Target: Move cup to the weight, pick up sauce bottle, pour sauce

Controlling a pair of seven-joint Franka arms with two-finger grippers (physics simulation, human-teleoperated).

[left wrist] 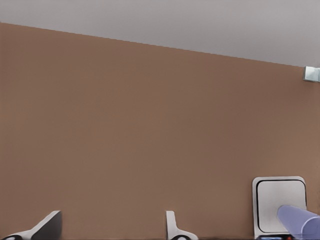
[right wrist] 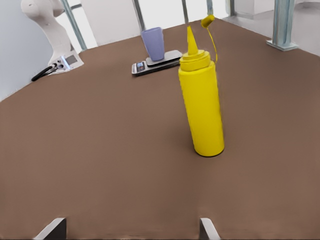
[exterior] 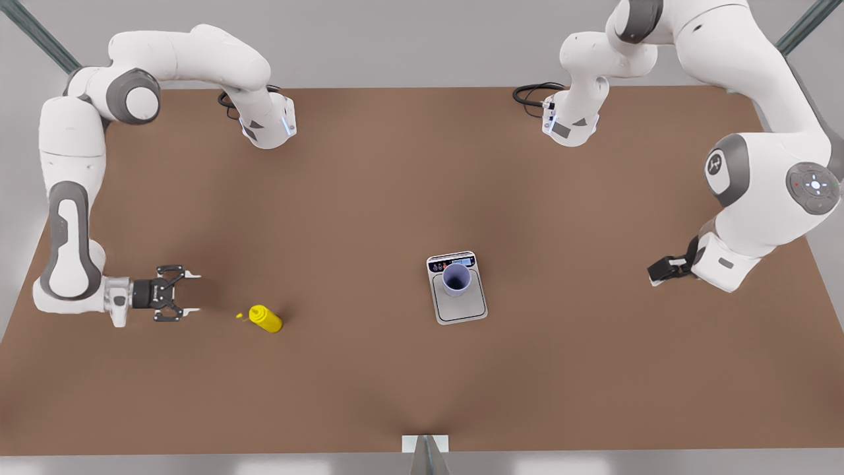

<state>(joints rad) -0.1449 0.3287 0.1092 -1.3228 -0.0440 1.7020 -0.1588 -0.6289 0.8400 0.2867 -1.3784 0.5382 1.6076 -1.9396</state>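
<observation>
So: cup stands upright on the weight, toward its display end, mid-desk. In the right wrist view the cup sits on the weight well behind the bottle. Sauce bottle stands upright on the desk at the front view's left, cap hanging off its tip on a tether; nothing touches it.

Right gripper is at the front view's left, low, aimed at the sauce bottle, fingers spread wide, empty, near the bottle but apart from it.

Left gripper is at the front view's right, well apart from the weight, waiting. Its wrist view shows fingers spread and empty, with the weight and cup at the edge.
</observation>
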